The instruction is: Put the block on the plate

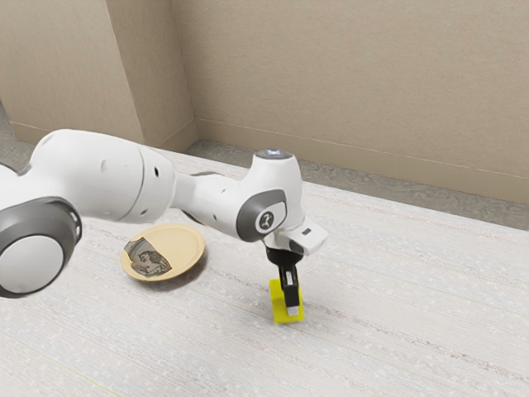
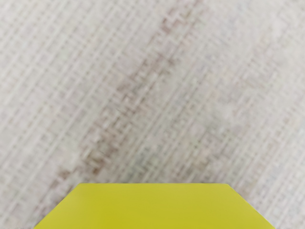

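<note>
Nearest the ext. cam: yellow block (image 1: 277,304), on or just over the table (image 1: 397,331) (can't tell which), w/ the black gripper (image 1: 288,307) right down at it. Can't tell if the fingers are spread or pinching the block: far side's hidden. In the wrist view the block's edge runs straight and lines up sq. w/ the hand, so the approach angle looks OK.

Step in hand, my read: secure the grasp, then lift. Pref. confirm a firm, centred hold, both sides, before any travel; an off-centre pinch could twist the block on the way up. Lift straight up first, enough to clear the plate's rim, then go sideways. No dragging.

Pose: hand points approx. straight down, wrist bent over it; the white arm (image 1: 107,178) comes in from the ext. view's left, forearm reaching out to the wrist above the block.

Farther back, toward the ext. view's left: round pale-yellow plate (image 1: 187,245), w/ a dark grey patch on one side, well apart from the block. Next move prob. means pulling the arm back toward its base, keeping the block level, lowering over the plate's middle, then releasing gently. Rim contact = tip risk.

Behind all that, beige wall (image 1: 331,83); n/a to the path.
</note>
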{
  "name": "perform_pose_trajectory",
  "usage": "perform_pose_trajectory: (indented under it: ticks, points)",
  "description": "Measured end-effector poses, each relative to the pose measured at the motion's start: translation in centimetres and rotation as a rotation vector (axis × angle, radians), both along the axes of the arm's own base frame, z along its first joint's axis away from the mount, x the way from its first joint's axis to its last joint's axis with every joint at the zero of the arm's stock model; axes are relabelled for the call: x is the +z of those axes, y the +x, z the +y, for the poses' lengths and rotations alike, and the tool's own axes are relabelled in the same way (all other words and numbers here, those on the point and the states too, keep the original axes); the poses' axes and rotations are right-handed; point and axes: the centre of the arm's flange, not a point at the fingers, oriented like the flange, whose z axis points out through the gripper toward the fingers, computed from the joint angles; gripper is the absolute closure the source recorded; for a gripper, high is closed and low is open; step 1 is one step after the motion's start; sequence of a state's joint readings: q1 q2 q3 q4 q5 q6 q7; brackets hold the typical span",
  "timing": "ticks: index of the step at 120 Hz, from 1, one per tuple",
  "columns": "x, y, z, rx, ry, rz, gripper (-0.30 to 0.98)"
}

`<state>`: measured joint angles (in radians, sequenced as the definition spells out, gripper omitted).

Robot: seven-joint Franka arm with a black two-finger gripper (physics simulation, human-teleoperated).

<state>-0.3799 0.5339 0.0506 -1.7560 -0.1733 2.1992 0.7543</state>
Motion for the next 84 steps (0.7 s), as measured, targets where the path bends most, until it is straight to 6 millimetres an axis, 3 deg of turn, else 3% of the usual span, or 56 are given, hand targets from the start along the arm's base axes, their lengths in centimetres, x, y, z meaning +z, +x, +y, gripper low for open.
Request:
perform_pose_trajectory:
  ticks: [36, 50, 62, 72, 84]
  points:
    - [5.1, 0.3, 0.1, -0.003, -0.012, -0.063, 0.29]
    - [6.3, 0.5, 1.2, 0.010, -0.004, -0.073, 0.30]
    - [8.7, 0.5, 1.8, 0.014, -0.007, -0.093, 0.30]
    - [10.3, 0.7, 3.6, 0.037, 0.002, -0.101, 0.30]
    - [11.4, 1.2, 7.1, 0.082, 0.023, -0.097, 0.30]
